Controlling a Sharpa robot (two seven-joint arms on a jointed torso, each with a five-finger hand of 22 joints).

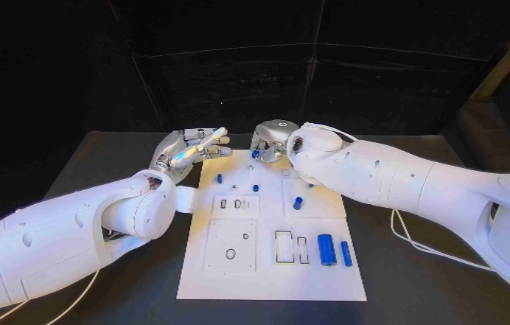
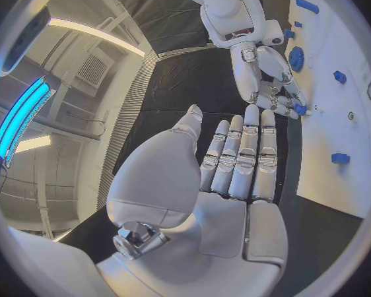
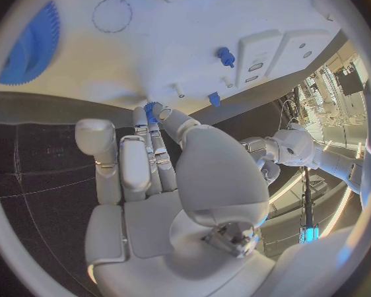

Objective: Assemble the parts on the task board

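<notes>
black tabletop [image 1: 127,155] carries the board [image 1: 271,281]; several blue parts [image 1: 326,249] lie loose on it, so assembly seems early. right hand [image 1: 271,142] pinches a small blue part [image 3: 151,109] at the board's far edge; left hand [image 1: 191,150] is open beside it, holding nothing.

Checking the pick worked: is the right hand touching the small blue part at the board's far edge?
Touching: the left wrist view shows the right hand pinching the small blue part at its fingertips.

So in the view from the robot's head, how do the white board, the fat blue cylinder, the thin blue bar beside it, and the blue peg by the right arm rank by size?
1. task board
2. fat blue cylinder
3. thin blue bar, about as long but narrower
4. blue peg
</notes>
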